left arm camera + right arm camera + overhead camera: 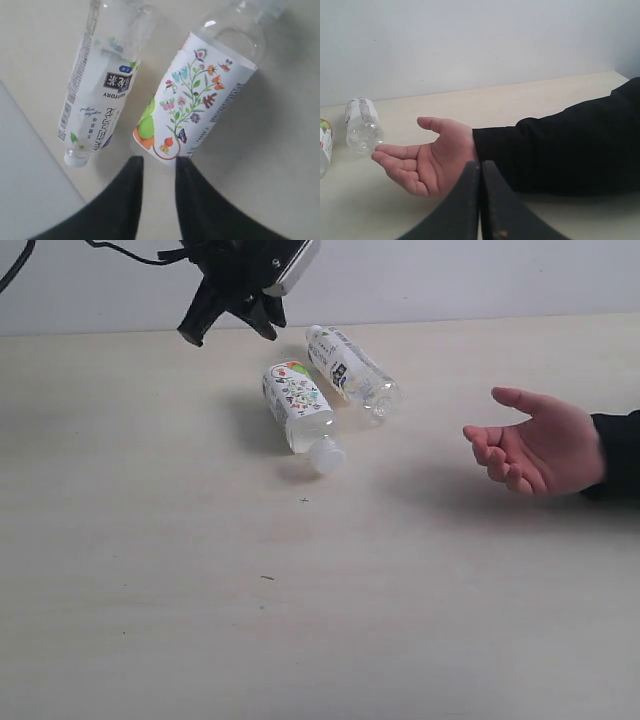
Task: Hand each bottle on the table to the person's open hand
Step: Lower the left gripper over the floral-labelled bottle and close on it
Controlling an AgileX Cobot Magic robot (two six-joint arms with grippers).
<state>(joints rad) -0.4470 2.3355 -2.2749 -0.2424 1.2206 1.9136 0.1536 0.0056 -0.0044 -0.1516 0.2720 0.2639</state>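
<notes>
We find two bottles in view, both lying on their sides on the table point(150, 620), side by side and a little splayed, with a gap between them.

The left gripper point(228, 332) hangs above the table's far side. Its jaws are parted only slightly and hold nothing. The flower-labelled bottle point(195, 100) lies just ahead of and below its fingertips. The base end is nearest the gripper and the long axis runs away from it, so that the white cap point(325, 455) points off toward the near side of the table. In our judgement the jaws stand roughly across that axis, but the gap looks narrower than the bottle's body and would need to widen first.

The text-labelled bottle point(350, 370) lies beside it the other way round, its clear base turned toward the person's hand point(535, 445). That hand waits palm up, well apart from both bottles.

The right gripper point(480, 166) is closed and empty, well back from the person's wrist. The left arm is plainly the nearer to both bottles.

Both bottles are clear, look empty and show no dents.
</notes>
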